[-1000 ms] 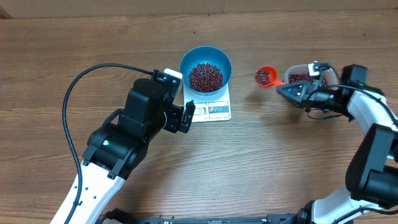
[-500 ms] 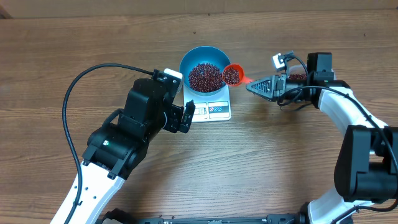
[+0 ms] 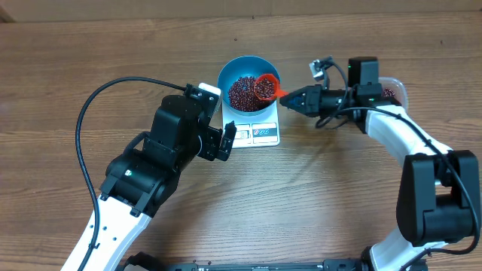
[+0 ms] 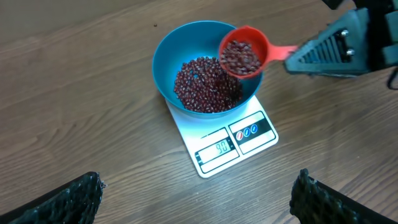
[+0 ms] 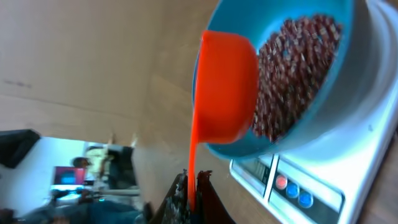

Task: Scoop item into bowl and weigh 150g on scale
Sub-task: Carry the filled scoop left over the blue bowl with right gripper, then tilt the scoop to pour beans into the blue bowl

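The blue bowl (image 3: 225, 75) stands on the white scale (image 3: 261, 134) and holds a heap of dark red-brown beans (image 3: 242, 92). My right gripper (image 3: 290, 95) is shut on the thin handle of a red scoop (image 3: 265, 86). The scoop is full of beans and hangs level over the bowl's right rim. In the right wrist view the scoop (image 5: 227, 87) sits against the bowl (image 5: 311, 124), with the handle pinched in the right gripper (image 5: 193, 186). The left gripper (image 4: 199, 196) is open and empty, just left of and in front of the scale (image 4: 249, 134).
A clear plastic tub (image 3: 394, 89) of beans sits at the right, mostly hidden behind my right arm. A black cable (image 3: 89, 113) loops over the table on the left. The left arm's bulk lies close to the scale's left side.
My right gripper has carried the filled scoop leftward from beside the tub to over the bowl's right rim. The left arm has stayed still.
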